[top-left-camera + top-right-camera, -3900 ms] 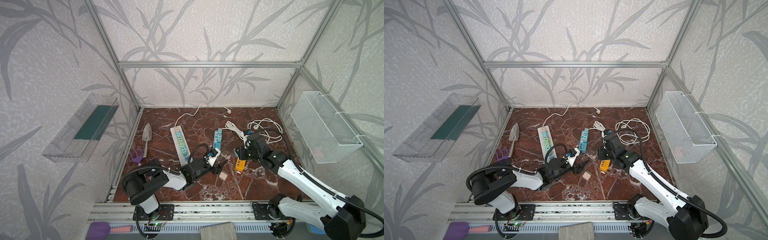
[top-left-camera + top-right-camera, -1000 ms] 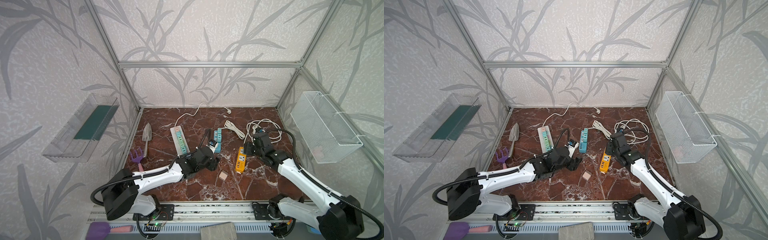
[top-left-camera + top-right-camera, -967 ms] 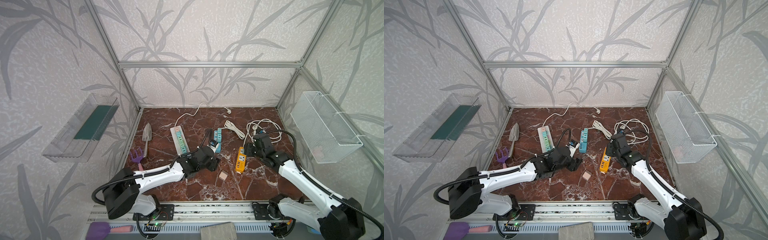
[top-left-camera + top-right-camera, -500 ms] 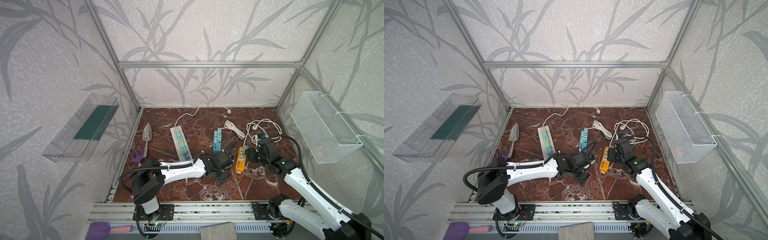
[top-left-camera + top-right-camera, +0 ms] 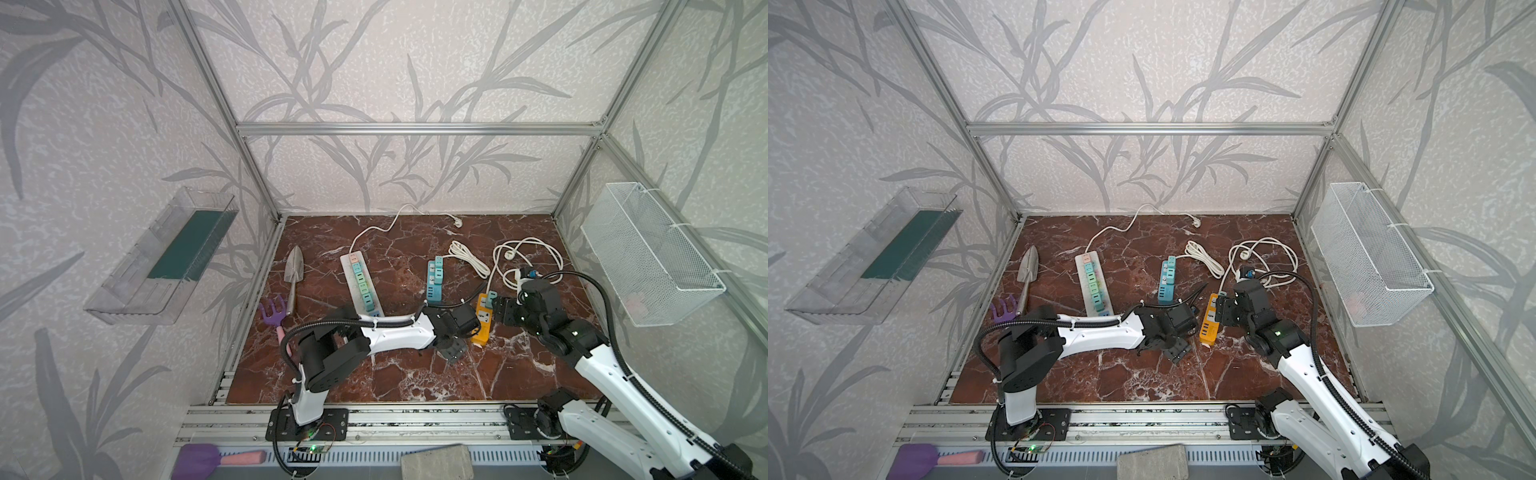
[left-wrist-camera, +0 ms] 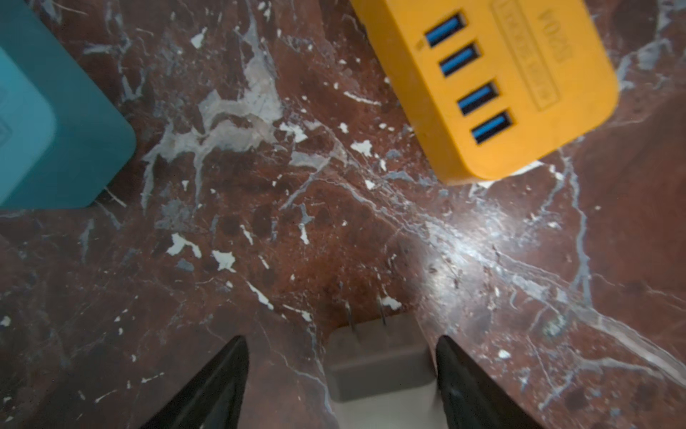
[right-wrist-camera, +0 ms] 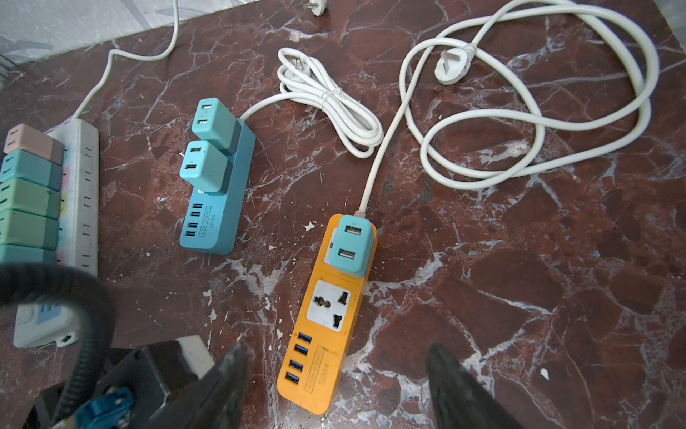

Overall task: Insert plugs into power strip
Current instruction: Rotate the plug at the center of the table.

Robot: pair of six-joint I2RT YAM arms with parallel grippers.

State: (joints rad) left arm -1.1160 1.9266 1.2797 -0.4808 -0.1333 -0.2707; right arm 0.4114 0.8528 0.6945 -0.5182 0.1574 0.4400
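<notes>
A pale pink plug [image 6: 378, 360] lies on the marble with its prongs pointing away from the wrist. My left gripper [image 6: 341, 338] is open and straddles it, and neither finger touches it. In both top views the left gripper [image 5: 452, 354] hides that plug. The orange power strip [image 7: 326, 327] carries one teal plug [image 7: 350, 245] at its cord end, with an empty socket beside it. My right gripper [image 7: 336, 345] hangs open beside the strip's cord end, holding nothing. In a top view it [image 5: 498, 309] sits just right of the orange strip [image 5: 482, 320].
A blue strip [image 5: 435, 276] with two teal plugs and a white strip [image 5: 360, 282] with several plugs lie further back. White cords [image 5: 528, 257] coil at the back right. A trowel [image 5: 294, 270] and a purple hand rake [image 5: 274, 309] lie at the left.
My left arm came down around the pale pink plug. Both grippers opened wider. The right gripper drew back a little from the orange strip.
</notes>
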